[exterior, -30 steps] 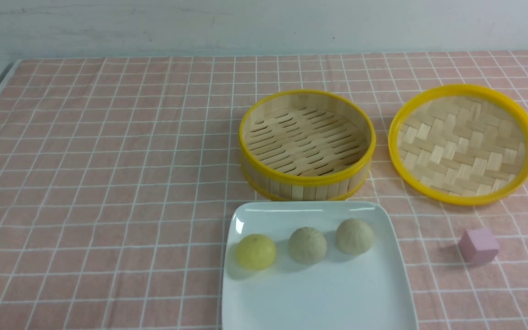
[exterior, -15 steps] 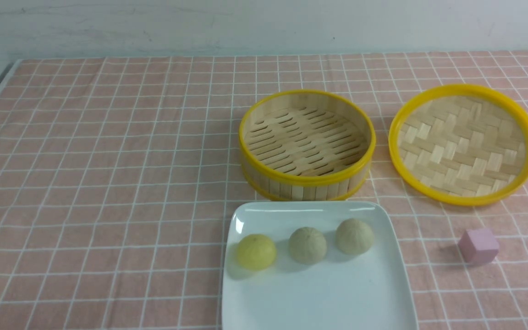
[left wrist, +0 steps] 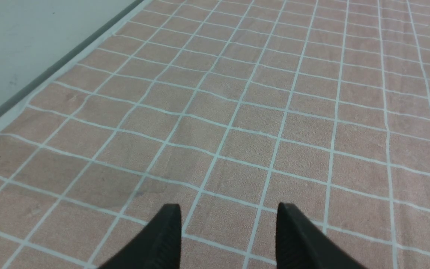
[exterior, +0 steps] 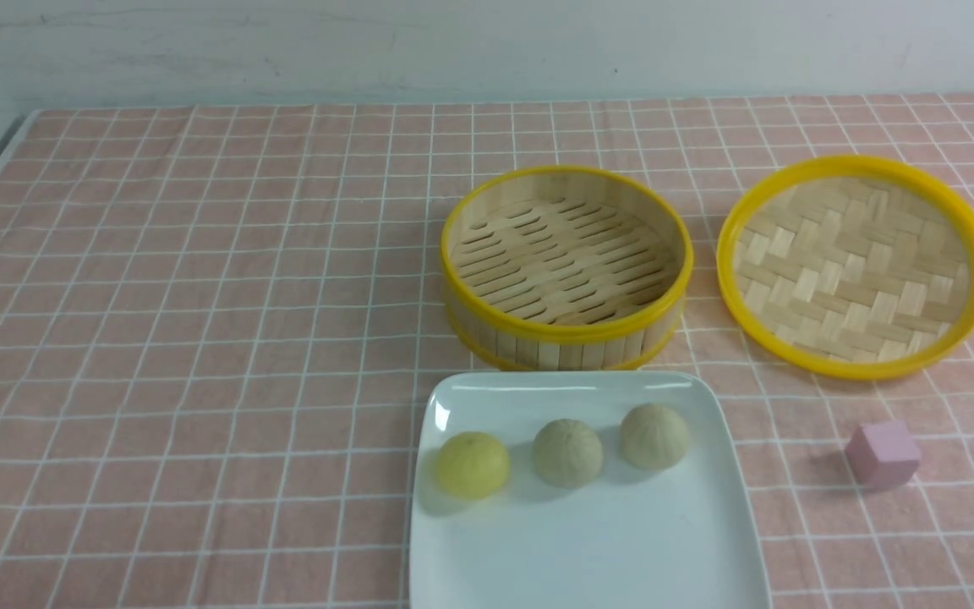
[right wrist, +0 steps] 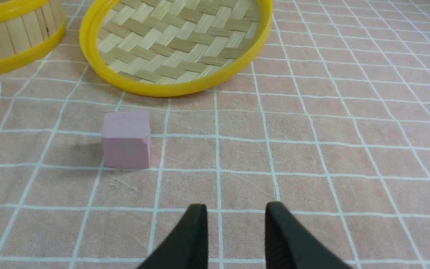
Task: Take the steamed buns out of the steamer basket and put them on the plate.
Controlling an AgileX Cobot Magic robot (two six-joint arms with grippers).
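three steamed buns abreast across plate

front: faces forward | wrists: low, near cloth | shared: cube

A small pink cube sits on the pink checked tablecloth just ahead of the right claw, toward its left finger; the woven bamboo steamer lid lies farther ahead.

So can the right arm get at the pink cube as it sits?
Probably yes: the right gripper stands open and empty, with only bare cloth between it and the pink cube, which stands clear of the woven lid.
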